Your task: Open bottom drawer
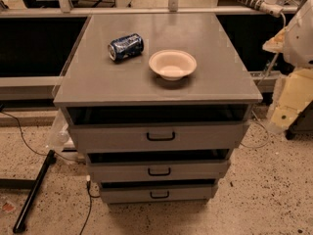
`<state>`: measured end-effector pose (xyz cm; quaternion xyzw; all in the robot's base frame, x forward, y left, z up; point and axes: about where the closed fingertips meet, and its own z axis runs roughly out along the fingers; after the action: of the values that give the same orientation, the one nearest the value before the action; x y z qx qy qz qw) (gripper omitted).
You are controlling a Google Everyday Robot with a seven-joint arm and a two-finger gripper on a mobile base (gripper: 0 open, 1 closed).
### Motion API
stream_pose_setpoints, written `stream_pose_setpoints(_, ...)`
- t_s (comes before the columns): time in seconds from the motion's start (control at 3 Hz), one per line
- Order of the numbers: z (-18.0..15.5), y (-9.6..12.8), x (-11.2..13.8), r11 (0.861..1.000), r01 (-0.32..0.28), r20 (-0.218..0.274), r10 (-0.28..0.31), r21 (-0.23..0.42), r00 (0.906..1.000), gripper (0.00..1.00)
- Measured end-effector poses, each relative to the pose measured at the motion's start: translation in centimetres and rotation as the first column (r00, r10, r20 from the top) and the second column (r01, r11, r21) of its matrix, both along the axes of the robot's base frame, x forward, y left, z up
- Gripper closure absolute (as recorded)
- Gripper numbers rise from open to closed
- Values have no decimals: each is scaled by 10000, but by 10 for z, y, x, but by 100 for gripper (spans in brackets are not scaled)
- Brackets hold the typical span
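I have the gripper (286, 109) at the right edge of the camera view, beside the cabinet's (146, 84) right flank and well apart from every handle; whether it is spread or closed I cannot tell from here. The bottom drawer (122, 194) sits lowest in the stack, just above the speckled floor (264, 199), its narrow grey front tucked under the mid-sized drawer (117, 171); its small black loop handle (160, 195) is centred on that front. I judge the reach has not begun, so the whole approach is ahead of me.

The main risk I see is the wrong handle: the middle handle (159, 171) lies just above the bottom one and looks much the same; a slightly high approach would hook it instead. The target is low and overhung by the top drawer (112, 138) and the middle one; coming down too steeply could knock the arm on those fronts. The loop is shallow, so a poor hook may slip off mid-pull; a pull off to one side could bind the drawer or drag the cabinet. A jolt would likely roll the blue can (125, 46) lying on its side near the white bowl (172, 64).
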<state>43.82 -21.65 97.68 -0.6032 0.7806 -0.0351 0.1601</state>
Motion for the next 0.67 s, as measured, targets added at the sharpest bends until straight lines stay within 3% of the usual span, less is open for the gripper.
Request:
stream_pose_setpoints(0.33, 0, 0, 0, 10000, 0, 7, 0, 2, 10000, 0)
stream_pose_setpoints(0.67, -19, 9, -10, 9979, -500, -62, 503, 416, 9987, 0)
